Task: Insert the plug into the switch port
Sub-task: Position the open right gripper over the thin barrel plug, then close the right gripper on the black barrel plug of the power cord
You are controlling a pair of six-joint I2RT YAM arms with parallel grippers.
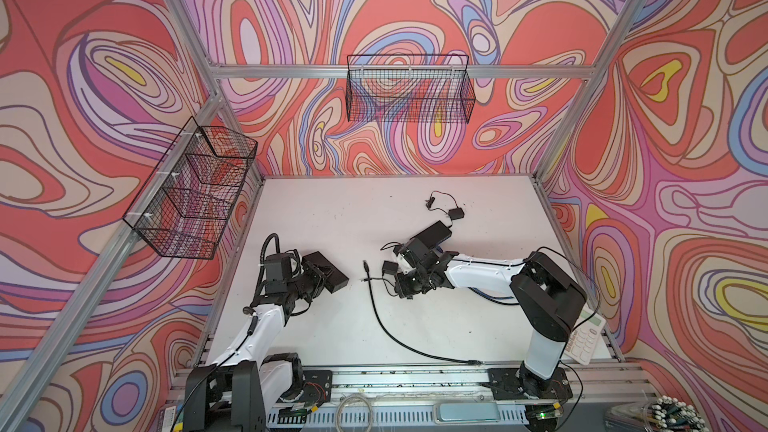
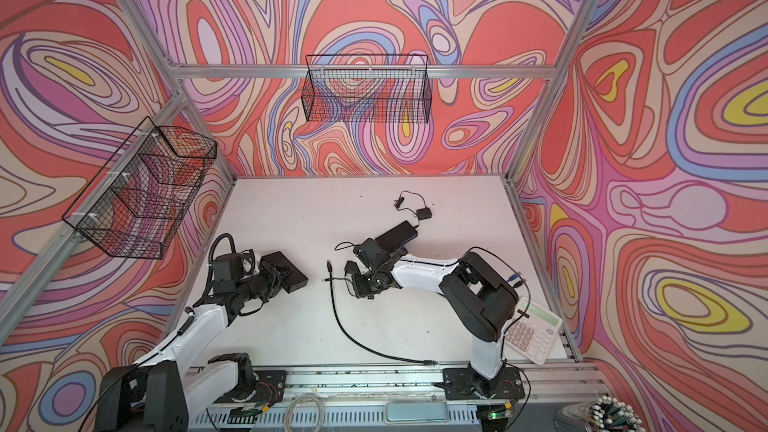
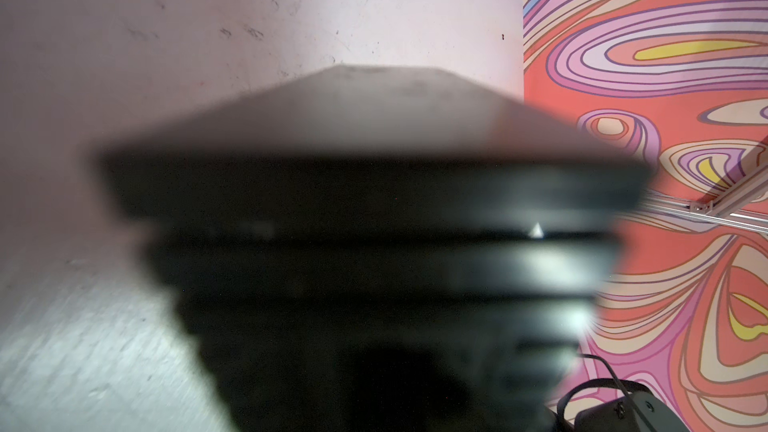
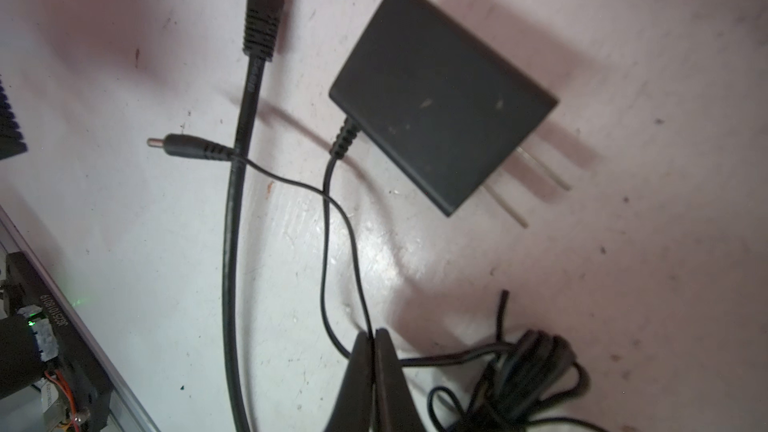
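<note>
Both grippers look closed. The right gripper (image 4: 372,336) has its two dark fingers pressed close together, low over the white table (image 4: 124,243). A thin black cord (image 4: 286,182) runs right up to the fingertips. I cannot tell if it is pinched between them or only lies under them. The left gripper (image 1: 318,275) is shut on a flat black box (image 1: 337,278), which I take to be the switch. In the left wrist view the box is only a big dark blur, so I cannot see its port.

The small round black plug (image 4: 183,147) lies flat on the table at the far end of that thin cord. I think this is the plug I have to put in, because my right gripper is at its cord. It is out in front of the right fingers and apart from them, with a loose bend of cord in between. In both top views it sits between the two arms. Its long side runs across the table, and its metal tip points at the box, which is near it.

The right arm is the one nearer the plug. A thick black cable (image 4: 232,243) crosses the cord just behind the plug. A black power block (image 4: 440,97) lies beside it.

I think the cord is too floppy to aim the plug. So the right gripper will need to move forward along the cord and grab the plug's body.
</note>
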